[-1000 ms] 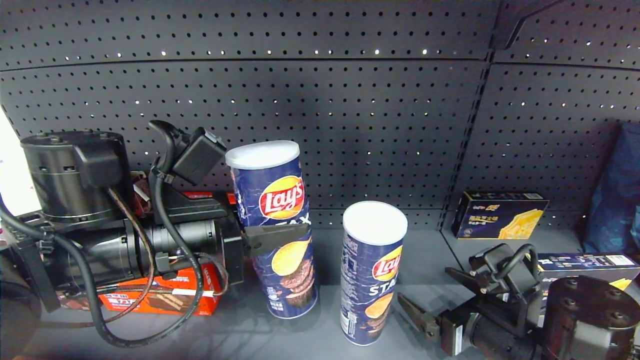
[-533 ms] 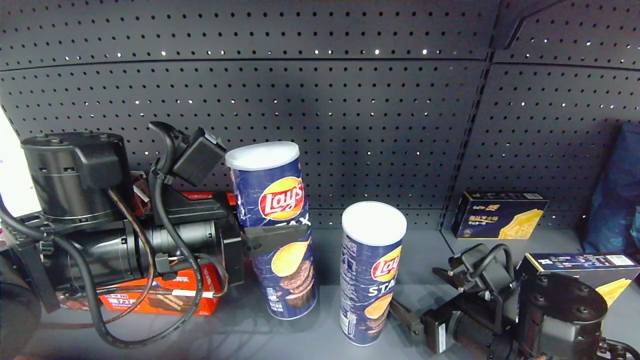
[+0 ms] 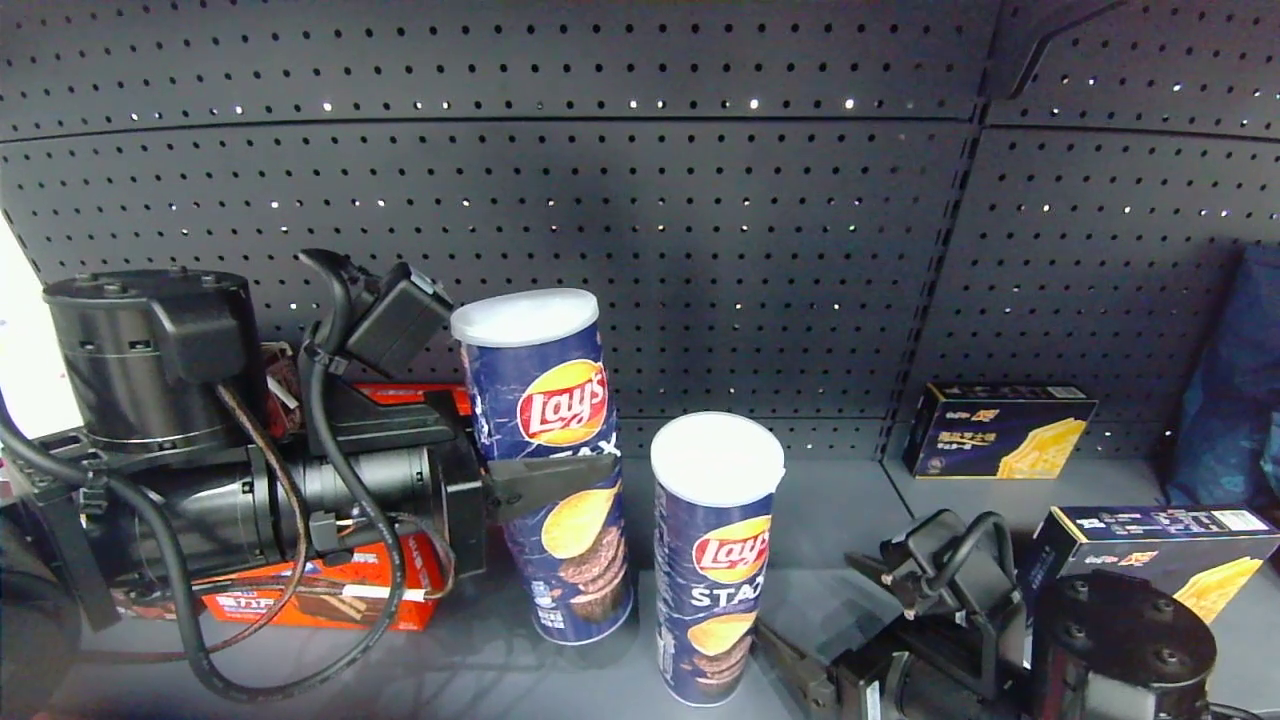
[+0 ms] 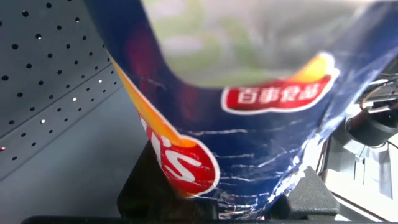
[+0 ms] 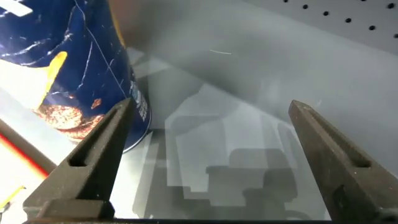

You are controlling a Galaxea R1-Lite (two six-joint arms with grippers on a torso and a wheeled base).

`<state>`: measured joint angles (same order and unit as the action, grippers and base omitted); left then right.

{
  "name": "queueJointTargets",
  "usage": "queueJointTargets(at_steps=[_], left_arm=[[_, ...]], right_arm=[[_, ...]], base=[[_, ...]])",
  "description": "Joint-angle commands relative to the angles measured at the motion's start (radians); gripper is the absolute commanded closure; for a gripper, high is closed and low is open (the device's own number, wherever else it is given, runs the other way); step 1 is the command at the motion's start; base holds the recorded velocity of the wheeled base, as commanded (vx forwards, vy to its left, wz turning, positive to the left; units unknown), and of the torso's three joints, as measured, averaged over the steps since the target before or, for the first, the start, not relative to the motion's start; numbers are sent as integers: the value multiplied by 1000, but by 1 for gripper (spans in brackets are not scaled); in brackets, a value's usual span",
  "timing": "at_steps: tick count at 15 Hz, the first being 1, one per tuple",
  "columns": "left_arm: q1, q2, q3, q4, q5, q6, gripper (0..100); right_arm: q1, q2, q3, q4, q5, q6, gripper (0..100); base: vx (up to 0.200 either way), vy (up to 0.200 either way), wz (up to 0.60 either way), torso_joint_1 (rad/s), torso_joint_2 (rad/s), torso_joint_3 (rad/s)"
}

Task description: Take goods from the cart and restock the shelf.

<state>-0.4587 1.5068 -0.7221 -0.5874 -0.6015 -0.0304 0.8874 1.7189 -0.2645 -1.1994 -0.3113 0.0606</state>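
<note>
right gripper [image 5: 214,158]: closest in, low over the grey metal shelf deck [image 3: 850,500]. Jaws spread wide, nothing between them. One finger is just beside the foot of the near chip can [image 3: 715,565] (dark-blue cardboard tube, white plastic lid); can't tell if it's touching. That can stands upright and free on the deck, so I read it as placed. The open claw is set to nudge it into line or back out.

left gripper [image 3: 560,478]: clamped side-on round the waist of the held chip can [image 3: 545,400] (same dark-blue tube, white lid), arm level. A mid-height grip keeps a tall tube from swinging. The can leans a little, top toward the left arm. Its base is at or just above the deck; contact unclear. It sits just behind and left of the near chip can, with a narrow gap.

Judgement: set-down step. Square it up before release, or it could tip into its neighbour.

Around:
- flat orange cardboard box [image 3: 330,600] lies under the left arm and blocks shifting the held can further left
- dark flat box with yellow graphic [image 3: 1160,540] lies by the right arm
- second dark box [image 3: 1000,430] sits farther back against the panel
- blue bag [image 3: 1235,380] is at the far right
- black perforated back panel [image 3: 700,250] closes off the rear
</note>
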Motion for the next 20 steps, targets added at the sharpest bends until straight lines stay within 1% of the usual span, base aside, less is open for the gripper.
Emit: queueJointTargets(at_steps=[1, 4, 11, 15, 19, 20], left_arm=[[0, 0, 0, 0, 0, 0, 100], [0, 0, 0, 0, 0, 0, 100], [2, 0, 1, 0, 2, 0, 100], [2, 0, 1, 0, 2, 0, 100], [3, -4, 9, -2, 2, 0, 100], [12, -4, 10, 0, 2, 0, 100]], right_arm=[[10, 2, 1, 0, 0, -1, 0], [11, 2, 2, -2, 0, 1, 0], [54, -2, 4, -3, -5, 1, 0], [59, -5, 4, -5, -6, 2, 0], [53, -90, 48, -28, -6, -1, 0], [33, -171, 60, -28, -6, -5, 0]], base=[[0, 0, 0, 0, 0, 0], [0, 0, 0, 0, 0, 0], [0, 0, 0, 0, 0, 0], [0, 0, 0, 0, 0, 0], [0, 0, 0, 0, 0, 0], [0, 0, 0, 0, 0, 0]])
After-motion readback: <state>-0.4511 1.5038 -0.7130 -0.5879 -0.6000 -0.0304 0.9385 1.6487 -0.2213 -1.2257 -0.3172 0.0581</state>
